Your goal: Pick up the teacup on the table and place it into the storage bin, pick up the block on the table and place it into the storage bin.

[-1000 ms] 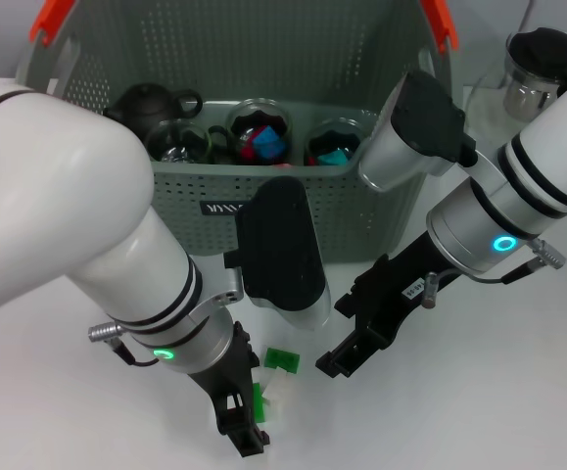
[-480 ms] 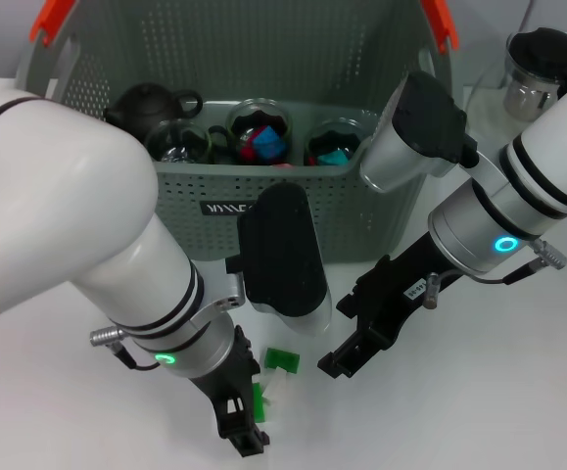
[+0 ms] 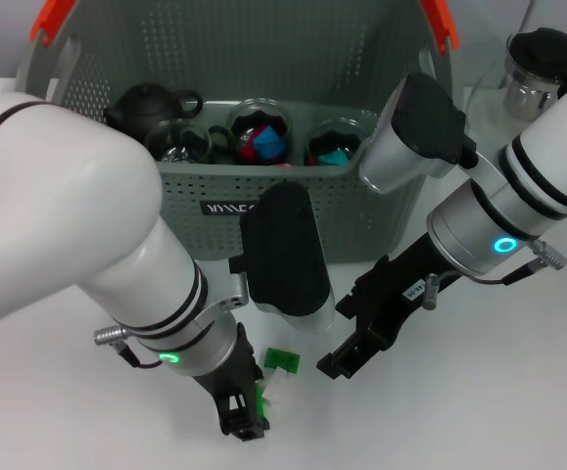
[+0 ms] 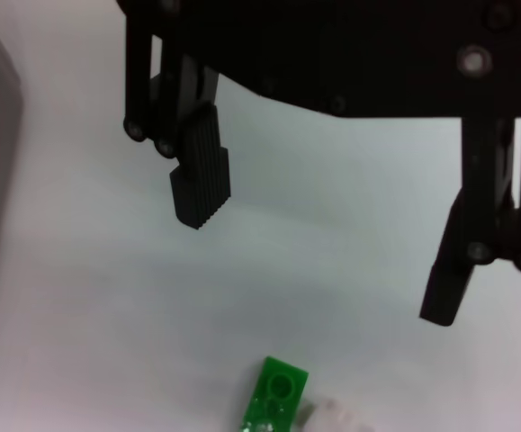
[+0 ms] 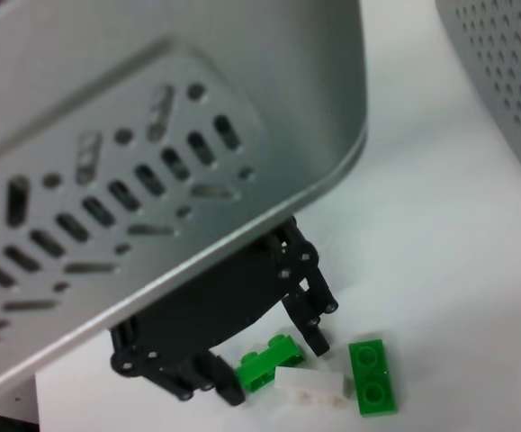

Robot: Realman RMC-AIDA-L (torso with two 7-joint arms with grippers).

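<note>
Blocks on table (image 3: 479, 411) in front of bin (image 3: 263, 69): green block (image 3: 283, 359), white block (image 5: 312, 383), second green block (image 5: 269, 358) lying together. Second green block between fingers of left gripper (image 3: 249, 416); contact cannot be told. Left gripper low over table, jaws wide apart, gripping nothing. Right gripper (image 3: 347, 357) just beside blocks, jaw state cannot be told. Bin holds dark teapot (image 3: 146, 103) and glass cups (image 3: 259, 127) with coloured pieces inside.

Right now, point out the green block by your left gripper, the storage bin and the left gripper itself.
green block (image 3: 282, 359), head view, on its top face.
storage bin (image 3: 293, 211), head view, on its perforated front wall.
left gripper (image 4: 318, 265), left wrist view, midway between its open fingertips.
</note>
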